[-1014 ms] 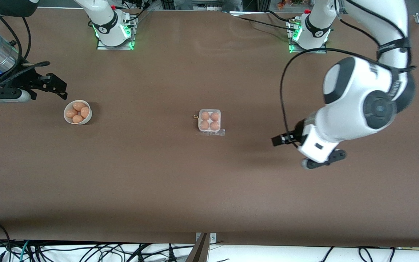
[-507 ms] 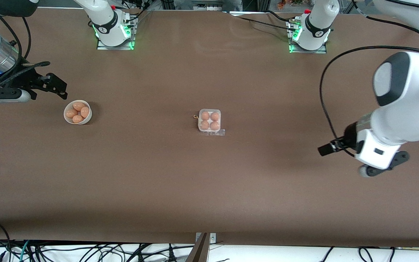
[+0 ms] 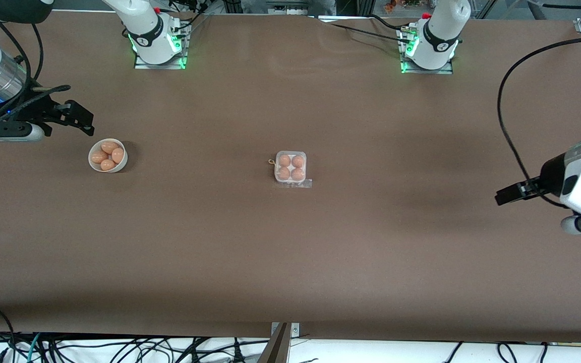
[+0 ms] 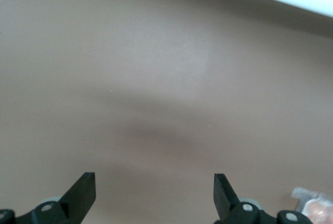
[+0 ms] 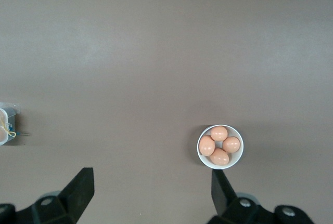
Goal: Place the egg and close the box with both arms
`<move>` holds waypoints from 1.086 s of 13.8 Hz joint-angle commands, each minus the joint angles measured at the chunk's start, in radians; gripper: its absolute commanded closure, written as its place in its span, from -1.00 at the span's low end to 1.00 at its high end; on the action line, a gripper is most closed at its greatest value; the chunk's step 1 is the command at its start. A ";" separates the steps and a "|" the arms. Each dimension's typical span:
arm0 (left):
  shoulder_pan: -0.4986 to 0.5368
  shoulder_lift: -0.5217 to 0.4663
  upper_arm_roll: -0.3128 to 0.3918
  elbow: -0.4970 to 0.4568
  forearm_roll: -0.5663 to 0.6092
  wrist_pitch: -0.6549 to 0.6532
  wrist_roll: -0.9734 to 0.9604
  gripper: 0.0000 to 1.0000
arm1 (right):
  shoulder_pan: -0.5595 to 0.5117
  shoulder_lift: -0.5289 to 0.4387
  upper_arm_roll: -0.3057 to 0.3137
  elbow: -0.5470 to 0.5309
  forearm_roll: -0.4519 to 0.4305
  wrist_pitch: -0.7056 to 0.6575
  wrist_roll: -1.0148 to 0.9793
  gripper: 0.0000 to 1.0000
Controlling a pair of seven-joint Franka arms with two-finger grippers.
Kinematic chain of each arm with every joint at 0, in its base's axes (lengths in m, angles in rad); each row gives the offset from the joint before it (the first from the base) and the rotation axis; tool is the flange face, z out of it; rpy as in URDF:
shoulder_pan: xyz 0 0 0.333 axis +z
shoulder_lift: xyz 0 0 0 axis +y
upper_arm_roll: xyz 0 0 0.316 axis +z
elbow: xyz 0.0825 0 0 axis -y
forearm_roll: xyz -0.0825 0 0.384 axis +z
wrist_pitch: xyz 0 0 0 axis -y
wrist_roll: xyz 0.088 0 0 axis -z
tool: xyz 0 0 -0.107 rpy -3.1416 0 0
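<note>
The right pincer (image 5: 151, 193), spread and empty, hangs over the right arm's end of the counter (image 3: 290, 262), just beside the white bowl (image 3: 108, 156) with its four spare eggs. At mid-counter sits the box (image 3: 290, 167), an egg (image 3: 284, 160) in each of its four cells; the clear lid looks folded down over them, though whether it has latched cannot be told. The left pincer (image 4: 154, 193), also spread and empty, hangs over bare counter at the left arm's end. By this showing the placing and closing look done, and the step in hand is the retreat; the next move calls only for both arms to park clear. A second ago the left arm hung much closer to the box; it has since swung out to the counter's end, while the right arm has not stirred
</note>
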 commanded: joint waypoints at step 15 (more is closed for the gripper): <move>0.038 -0.474 -0.053 -0.605 0.115 0.021 0.104 -1.00 | -0.011 -0.006 0.012 0.006 -0.010 -0.021 0.009 -1.00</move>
